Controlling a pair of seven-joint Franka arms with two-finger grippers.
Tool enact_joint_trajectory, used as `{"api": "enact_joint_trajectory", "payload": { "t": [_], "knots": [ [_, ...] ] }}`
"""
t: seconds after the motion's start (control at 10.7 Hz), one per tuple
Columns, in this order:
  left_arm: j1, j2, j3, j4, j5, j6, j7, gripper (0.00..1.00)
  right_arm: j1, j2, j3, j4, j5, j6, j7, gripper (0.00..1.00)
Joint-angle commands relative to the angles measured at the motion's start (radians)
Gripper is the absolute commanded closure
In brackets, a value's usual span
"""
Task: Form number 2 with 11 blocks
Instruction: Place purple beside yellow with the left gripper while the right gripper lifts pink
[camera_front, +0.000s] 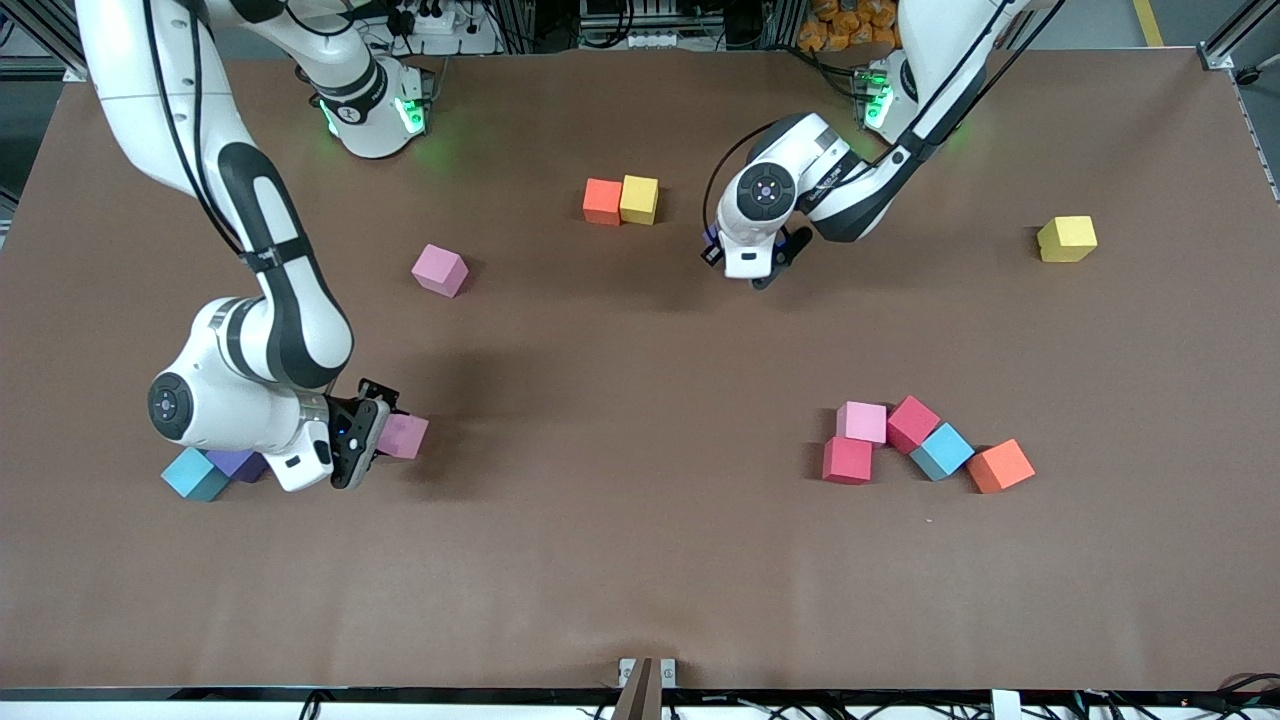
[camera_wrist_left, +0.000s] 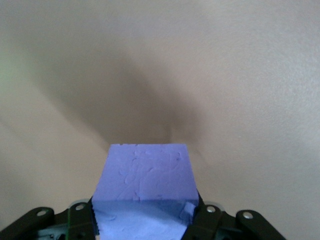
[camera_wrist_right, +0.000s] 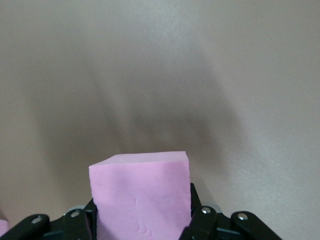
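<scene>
Nearest the front camera sit a teal foam cube (camera_front: 194, 474) and a purple foam cube (camera_front: 240, 464), touching each other just beside the right gripper (camera_front: 372, 440), toward the right arm's end of the table. That gripper is closed on a pink foam cube (camera_front: 405, 435), its jaws pressing two opposite faces so the block stays square and rides level, likely for clean placement. The left gripper (camera_front: 762, 268), over bare table near an orange foam cube (camera_front: 602, 201) and a yellow foam cube (camera_front: 639, 199) that touch side by side, is clamped on a blue-purple foam cube (camera_wrist_left: 146, 172) in the same flat-faced grip. No digit 2 is formed yet; that orange-and-yellow pair seems its only possible start, its long axis running between the arms' ends. Loose stock lies well apart from both grippers: a scattered cluster (camera_front: 925, 445) of pink, red, light blue and orange cubes, a lone yellow cube (camera_front: 1066, 239), and a lone pink cube (camera_front: 440, 270).
</scene>
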Motion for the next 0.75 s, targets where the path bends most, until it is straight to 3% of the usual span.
{"api": "enact_joint_trajectory", "payload": {
  "t": [0.0,0.28,0.56,0.65],
  "knots": [
    [-0.007,-0.023,-0.046,-0.019,-0.023,0.061,-0.299,0.60,0.021,-0.046,0.001,-0.022,0.015,-0.031,0.092,0.69],
    [-0.015,-0.026,-0.056,-0.034,-0.023,0.097,-0.446,0.59,0.048,-0.069,-0.001,-0.040,0.013,-0.043,0.171,0.69],
    [-0.009,-0.049,-0.066,-0.141,-0.023,0.303,-0.526,0.59,0.098,-0.110,-0.002,-0.062,0.006,-0.057,0.329,0.68],
    [-0.010,-0.049,-0.075,-0.149,-0.023,0.313,-0.548,0.57,0.111,-0.121,-0.002,-0.073,0.002,-0.057,0.372,0.67]
  ]
}}
